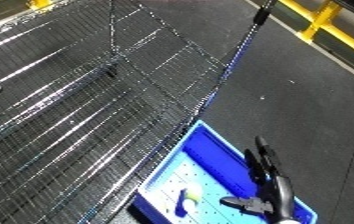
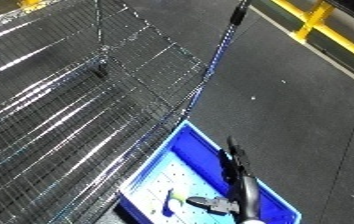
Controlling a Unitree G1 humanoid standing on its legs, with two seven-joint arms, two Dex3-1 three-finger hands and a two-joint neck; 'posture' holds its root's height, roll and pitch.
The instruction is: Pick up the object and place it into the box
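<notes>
A blue bin (image 1: 211,150) is seen at the lower centre of the frame, beside a wire mesh cart (image 1: 85,100) that fills the upper left. Only the right hand (image 1: 264,170) is shown, held over the bin's right side with its fingers straight and spread, nothing pinched between them. A small pale yellow-green object (image 1: 188,199) is seen lying on the bin's perforated floor, at lower left of the hand and near its thumb, its long axis running roughly up the frame. The object is judged already delivered.
</notes>
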